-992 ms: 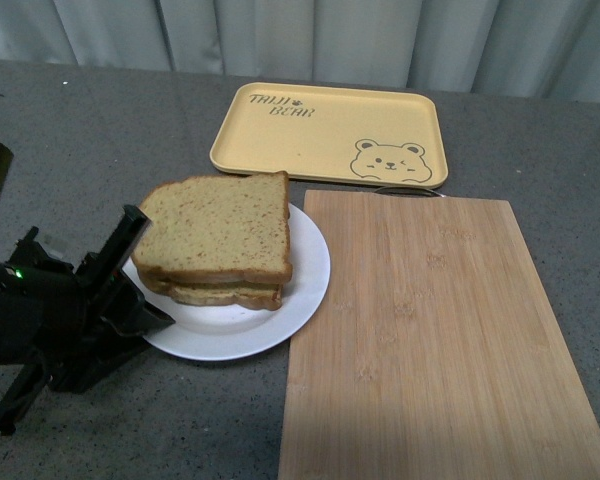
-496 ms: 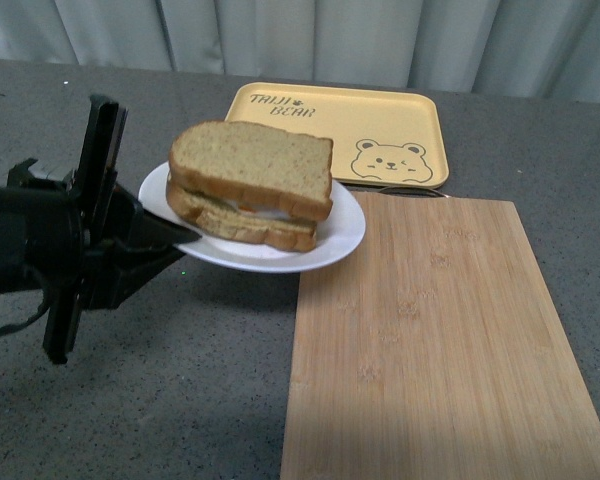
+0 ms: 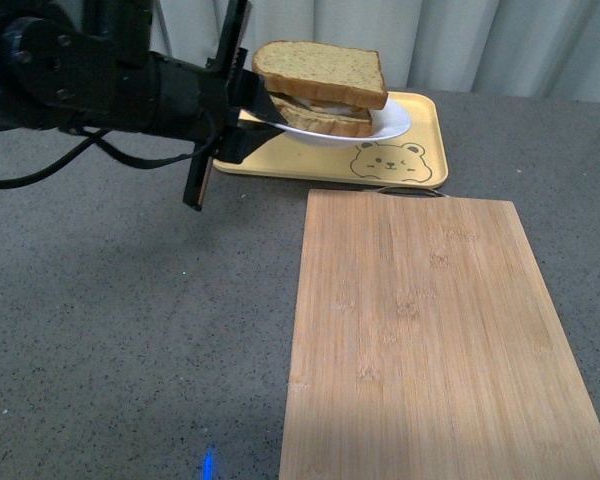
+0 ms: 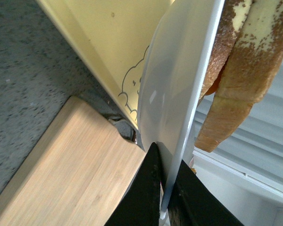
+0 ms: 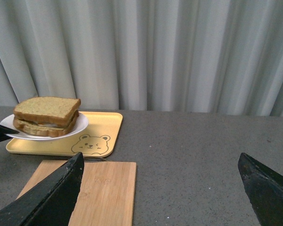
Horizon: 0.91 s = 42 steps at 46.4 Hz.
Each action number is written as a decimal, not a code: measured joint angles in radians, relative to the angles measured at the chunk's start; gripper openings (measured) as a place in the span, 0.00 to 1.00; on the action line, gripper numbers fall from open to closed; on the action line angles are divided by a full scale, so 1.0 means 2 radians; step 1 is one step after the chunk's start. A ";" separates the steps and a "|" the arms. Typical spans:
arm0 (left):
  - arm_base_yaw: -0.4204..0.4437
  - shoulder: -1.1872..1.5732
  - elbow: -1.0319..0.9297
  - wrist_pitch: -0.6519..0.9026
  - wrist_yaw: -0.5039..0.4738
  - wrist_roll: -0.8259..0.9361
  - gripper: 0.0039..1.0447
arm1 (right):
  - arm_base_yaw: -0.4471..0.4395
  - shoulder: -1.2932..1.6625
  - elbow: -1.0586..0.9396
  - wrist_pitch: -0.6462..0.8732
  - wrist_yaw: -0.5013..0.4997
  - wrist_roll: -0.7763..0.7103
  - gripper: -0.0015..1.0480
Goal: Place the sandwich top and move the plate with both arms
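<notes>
Grey curtains (image 5: 179, 47) are hanging behind a speckled grey table (image 3: 130, 300). Fingers of the left gripper (image 3: 255, 110) are pinching the rim of the white plate (image 3: 395, 122), holding it in the air over the yellow tray (image 3: 420, 150). The sandwich top (image 3: 320, 62) is lying on the sandwich on that plate. The right gripper (image 5: 159, 160) is gaping wide, holding nothing. A wooden board (image 3: 430, 330) is lying just beside the tray.

My left claw (image 3: 252, 105) pinches the white plate (image 3: 392, 122) by its rim, above the tray (image 3: 300, 160); the speckled brown top slice (image 3: 320, 65) lies flat on the sandwich.
</notes>
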 joint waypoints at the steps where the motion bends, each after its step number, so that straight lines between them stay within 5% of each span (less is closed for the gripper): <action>1: -0.002 0.008 0.014 -0.006 -0.001 -0.002 0.03 | 0.000 0.000 0.000 0.000 0.000 0.000 0.91; 10: -0.017 0.072 0.126 -0.066 -0.003 0.003 0.03 | 0.000 0.000 0.000 0.000 0.000 0.000 0.91; 24: -0.019 0.103 0.161 -0.095 -0.009 0.009 0.05 | 0.000 0.000 0.000 0.000 0.000 0.000 0.91; 42: 0.001 0.052 0.099 -0.078 0.005 0.052 0.81 | 0.000 0.000 0.000 0.000 0.000 0.000 0.91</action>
